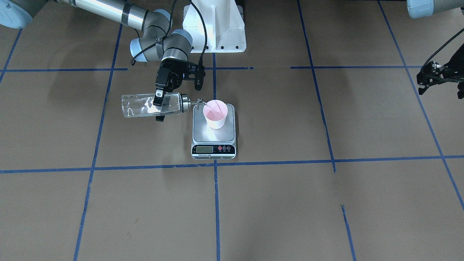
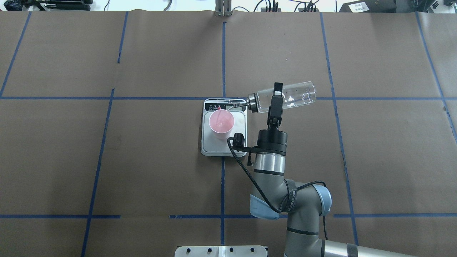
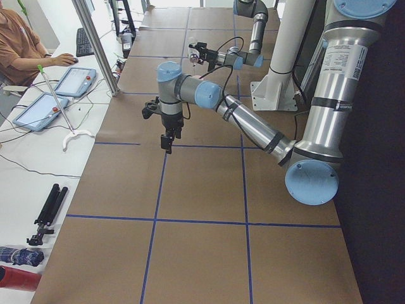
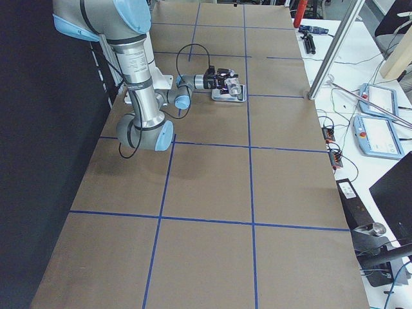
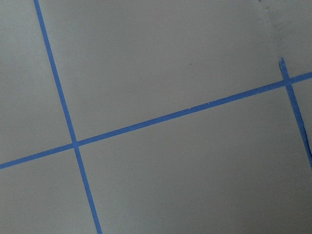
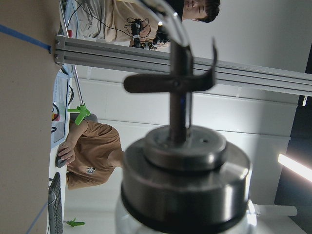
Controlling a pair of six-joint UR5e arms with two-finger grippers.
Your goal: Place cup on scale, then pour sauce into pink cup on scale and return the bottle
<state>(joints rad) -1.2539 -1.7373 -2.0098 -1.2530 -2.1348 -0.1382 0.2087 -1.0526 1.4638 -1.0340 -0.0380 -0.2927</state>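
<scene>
My right gripper (image 1: 158,108) is shut on the clear glass bottle (image 1: 139,106), held on its side above the table. The bottle's spout (image 1: 199,102) points at the rim of the pink cup (image 1: 215,113). A thin clear stream of sauce (image 1: 208,106) runs into the cup. The cup stands upright on the steel scale (image 1: 214,137). From overhead, the bottle (image 2: 296,94) lies right of the cup (image 2: 221,123) and scale (image 2: 240,125). The right wrist view shows the metal collar (image 6: 185,170) close up. My left gripper (image 1: 420,84) hangs far off, empty, jaws apart.
The table is brown paper with a grid of blue tape lines (image 1: 215,163). The white robot base (image 1: 214,27) stands behind the scale. An operator (image 3: 25,47) sits at a side bench with tablets. The left wrist view shows only paper and tape (image 5: 146,124).
</scene>
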